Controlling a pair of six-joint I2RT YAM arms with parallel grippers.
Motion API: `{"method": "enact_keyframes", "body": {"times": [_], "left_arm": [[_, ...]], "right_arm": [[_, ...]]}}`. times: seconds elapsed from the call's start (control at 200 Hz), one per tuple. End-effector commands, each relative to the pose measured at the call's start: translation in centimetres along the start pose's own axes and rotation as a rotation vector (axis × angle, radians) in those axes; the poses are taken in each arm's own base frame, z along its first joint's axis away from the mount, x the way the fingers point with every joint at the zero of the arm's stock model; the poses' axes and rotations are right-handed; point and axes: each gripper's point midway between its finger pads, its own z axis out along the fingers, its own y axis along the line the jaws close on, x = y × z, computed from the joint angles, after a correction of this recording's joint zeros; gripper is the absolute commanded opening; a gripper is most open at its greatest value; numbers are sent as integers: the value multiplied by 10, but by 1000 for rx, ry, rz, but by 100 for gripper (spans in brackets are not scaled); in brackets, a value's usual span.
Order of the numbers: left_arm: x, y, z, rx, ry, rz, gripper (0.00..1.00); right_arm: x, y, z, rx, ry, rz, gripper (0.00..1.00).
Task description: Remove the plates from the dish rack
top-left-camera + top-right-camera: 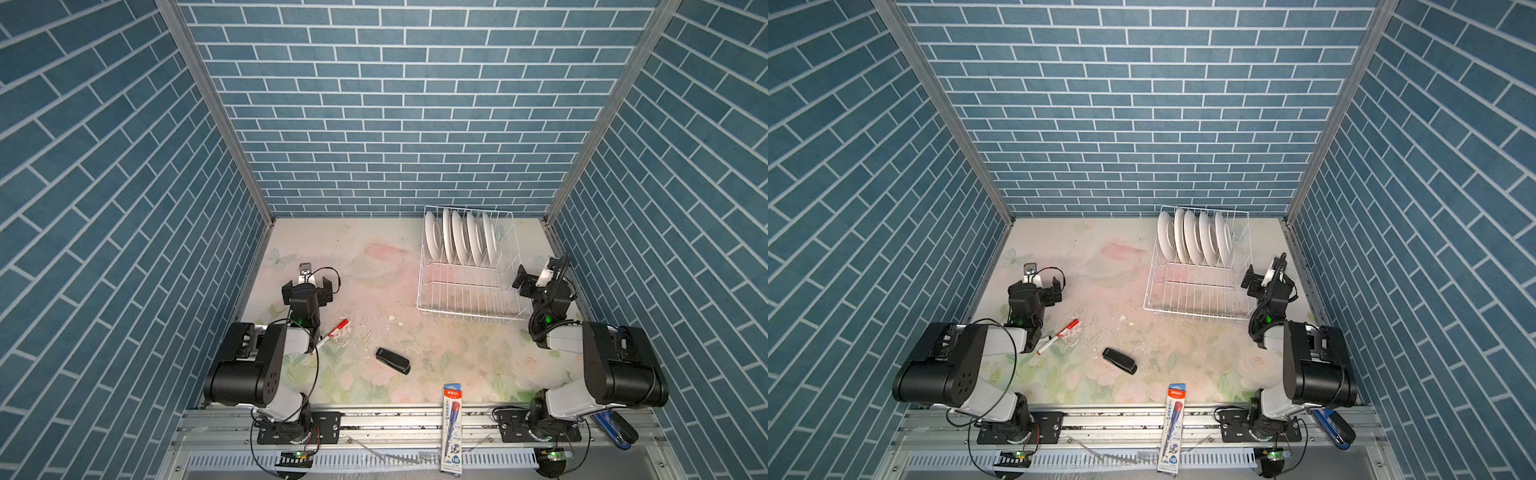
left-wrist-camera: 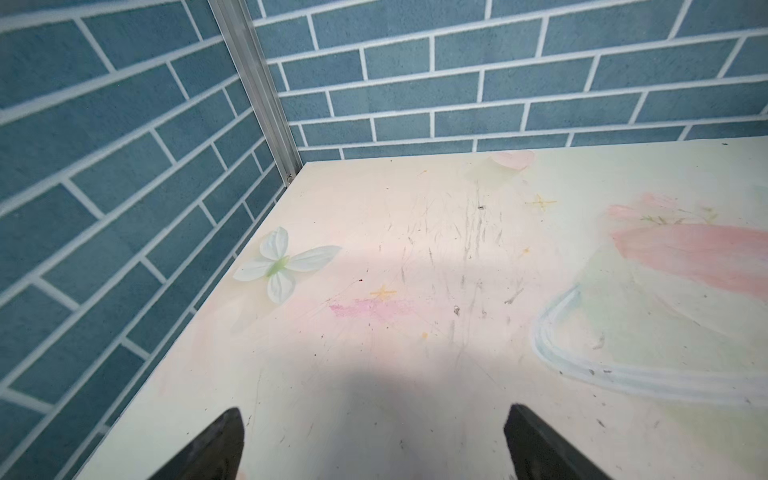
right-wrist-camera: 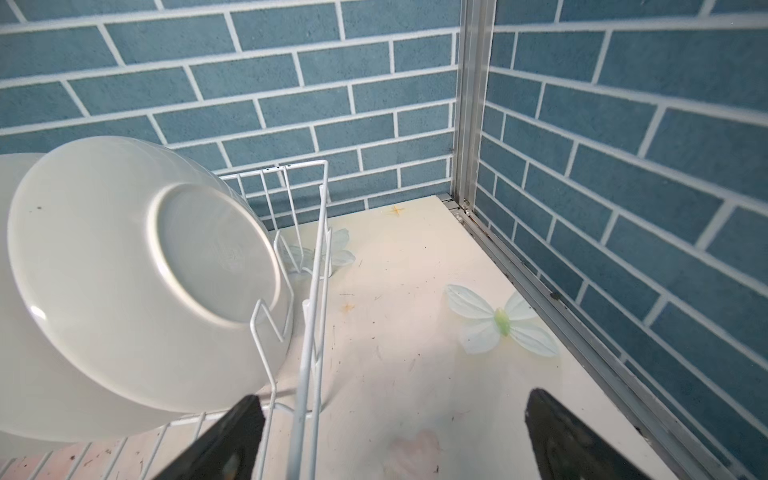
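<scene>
Blue-brick walls (image 1: 374, 104) hem the counter (image 1: 353, 249); plates (image 1: 459, 241) stand on edge in the dish rack (image 1: 469, 314) just beside my right jaws, wide and empty; left jaws, also wide, sit well apart.

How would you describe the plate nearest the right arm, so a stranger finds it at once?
Find the white wire dish rack at the far right of the floral table. Five white plates stand on edge in a row at its far end. The last plate on the right is it: only bare wires follow.
</scene>
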Motion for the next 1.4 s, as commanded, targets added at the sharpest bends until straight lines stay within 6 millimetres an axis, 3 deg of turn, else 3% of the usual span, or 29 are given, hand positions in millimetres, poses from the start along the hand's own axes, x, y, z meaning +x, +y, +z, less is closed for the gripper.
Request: {"method": "enact_keyframes", "body": {"times": [0.0,1.12,1.22,1.396], "left_arm": [[2,-1,0,6,7,6,100],[2,-1,-1,5,2,4,100],[-6,0,-11,12,-42,4,100],[-43,13,-46,-64,-92,-4,100]], "right_arm": [[49,-3,-3,6,172,-79,99],[48,-3,-4,4,167,-79,98],[39,-9,-10,40,143,-68,95],[10,-15,-30,85,135,-46,95]]}}
